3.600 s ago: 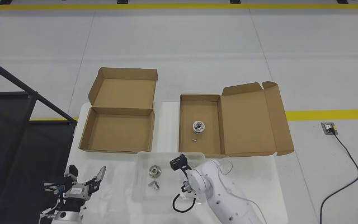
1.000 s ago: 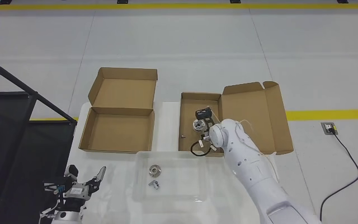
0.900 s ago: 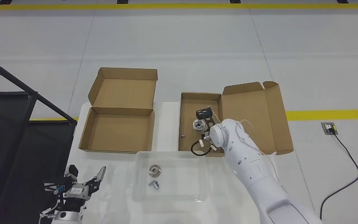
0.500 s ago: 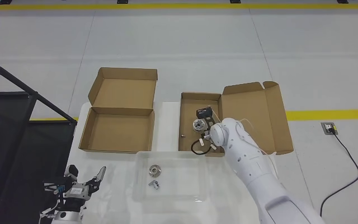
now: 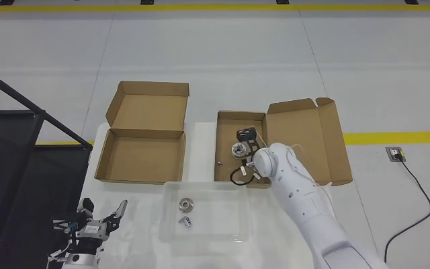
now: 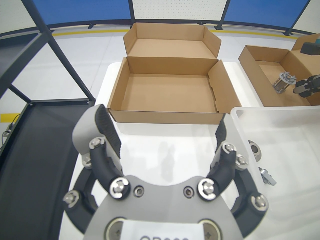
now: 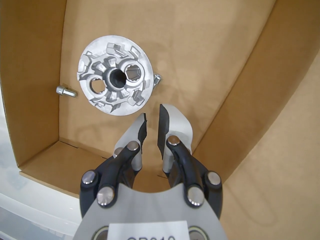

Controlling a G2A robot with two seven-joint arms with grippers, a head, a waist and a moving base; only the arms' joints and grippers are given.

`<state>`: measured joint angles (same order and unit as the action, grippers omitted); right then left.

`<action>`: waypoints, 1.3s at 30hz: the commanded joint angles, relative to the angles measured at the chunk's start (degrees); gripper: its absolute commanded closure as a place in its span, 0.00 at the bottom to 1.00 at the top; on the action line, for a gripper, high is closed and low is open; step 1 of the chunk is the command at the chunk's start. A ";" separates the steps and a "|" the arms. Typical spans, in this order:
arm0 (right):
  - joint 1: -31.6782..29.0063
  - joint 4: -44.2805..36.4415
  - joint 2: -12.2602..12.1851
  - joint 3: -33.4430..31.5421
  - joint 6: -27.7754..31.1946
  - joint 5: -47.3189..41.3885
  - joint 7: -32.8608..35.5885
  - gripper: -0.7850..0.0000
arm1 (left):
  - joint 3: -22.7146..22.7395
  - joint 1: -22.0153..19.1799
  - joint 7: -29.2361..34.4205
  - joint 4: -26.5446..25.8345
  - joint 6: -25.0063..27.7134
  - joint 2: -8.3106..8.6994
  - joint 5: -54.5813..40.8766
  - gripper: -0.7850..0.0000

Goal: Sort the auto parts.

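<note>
My right gripper (image 7: 152, 114) hangs inside the right cardboard box (image 7: 200, 51), just beside a round toothed metal hub (image 7: 115, 88). Its fingers stand slightly apart with nothing between them. A small bolt (image 7: 65, 92) lies near the box wall, and a second bolt (image 7: 157, 79) peeks out from behind the hub. In the top view the hub (image 5: 238, 150) and the right gripper (image 5: 244, 144) sit in the right box (image 5: 250, 171). My left gripper (image 6: 161, 118) is open over the bare table near the front left corner (image 5: 105, 205).
A clear plastic bin (image 5: 168, 202) at the table's front holds a metal ring (image 5: 185, 204) and a small bracket (image 5: 184, 220). An empty open cardboard box (image 5: 141, 158) stands at the back left. A black rack (image 6: 37, 116) borders the table's left side.
The right arm has swung from the clear bin up into the right box, then held nearly still for the last second. The left arm has not moved.
</note>
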<state>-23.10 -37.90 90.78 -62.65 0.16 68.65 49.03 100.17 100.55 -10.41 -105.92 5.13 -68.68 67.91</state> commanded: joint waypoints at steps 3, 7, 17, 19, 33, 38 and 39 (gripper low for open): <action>-3.53 -6.11 -1.20 -1.85 1.51 0.30 0.68 0.81 | 0.00 0.00 0.00 0.00 0.00 0.00 0.00 0.00; -8.68 -15.03 -2.80 -4.80 5.88 -0.03 0.93 0.84 | 0.00 0.00 0.00 0.00 0.00 0.00 0.00 0.00; -22.49 -40.24 -5.51 -8.57 13.23 0.96 4.89 0.82 | 0.00 0.00 0.00 0.00 0.00 0.00 0.00 0.00; -24.28 -43.43 -5.81 -8.57 16.07 0.07 4.94 0.82 | 0.00 0.00 0.00 0.00 0.00 0.00 0.00 0.00; -34.99 -61.73 -7.92 -5.54 32.29 -0.22 5.08 0.51 | 0.00 0.00 0.00 0.00 0.00 0.00 0.00 0.00; -35.29 -62.09 -8.02 -5.45 32.72 -0.36 5.44 0.00 | 0.00 0.00 0.00 0.00 0.00 0.00 0.00 0.00; -35.29 -62.09 -8.02 -5.45 32.72 -0.36 5.44 0.00 | 0.00 0.00 0.00 0.00 0.00 0.00 0.00 0.00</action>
<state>-58.40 -100.00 82.76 -68.10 32.90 68.28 54.49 100.17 100.55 -10.41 -105.92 5.13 -68.68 67.91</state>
